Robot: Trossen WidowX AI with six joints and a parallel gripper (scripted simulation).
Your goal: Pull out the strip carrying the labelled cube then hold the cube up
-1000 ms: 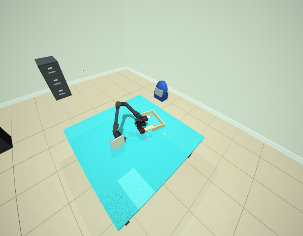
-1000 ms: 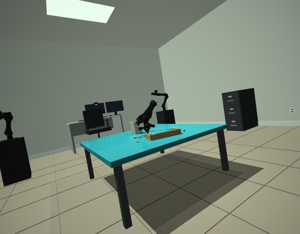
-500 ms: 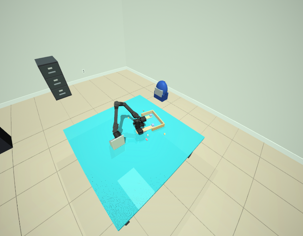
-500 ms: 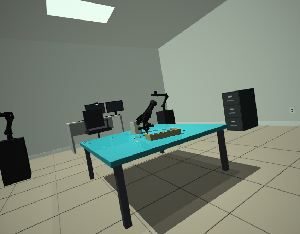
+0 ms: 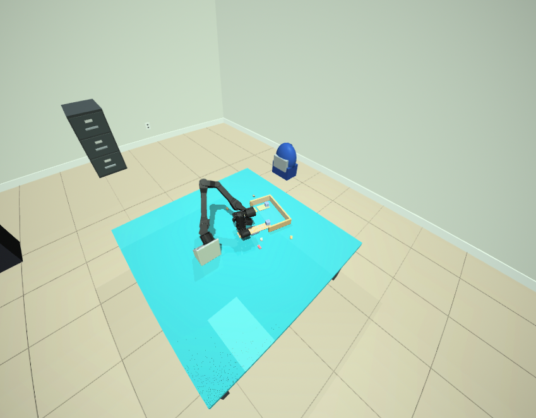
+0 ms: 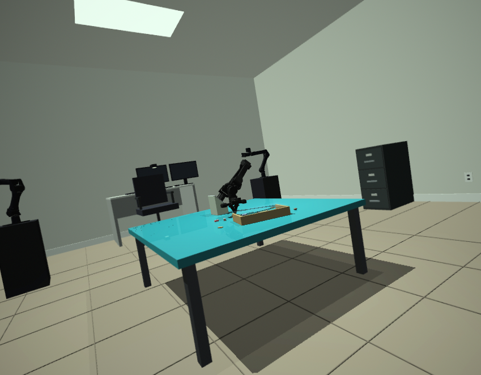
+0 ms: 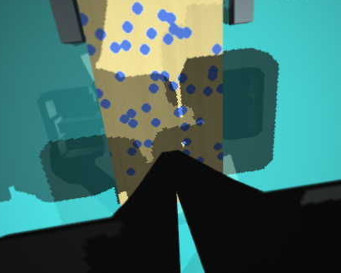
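pincer (image 5: 244,225) (image 6: 234,210) (image 7: 170,159) pressed together over blue-dotted strip (image 7: 155,98).
two pale blue cubes, one (image 5: 266,204) and another (image 5: 268,222), sat apart at the wooden frame (image 5: 281,225) (image 6: 262,216); which was labelled could not be told.

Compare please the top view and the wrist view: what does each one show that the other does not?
Only top: the blue egg-shaped object and the filing cabinet.

Only wrist: blue dots readable on the wooden strip.

Both: the turquoise table and parts of the robot, with the gripper shut in the wrist view.
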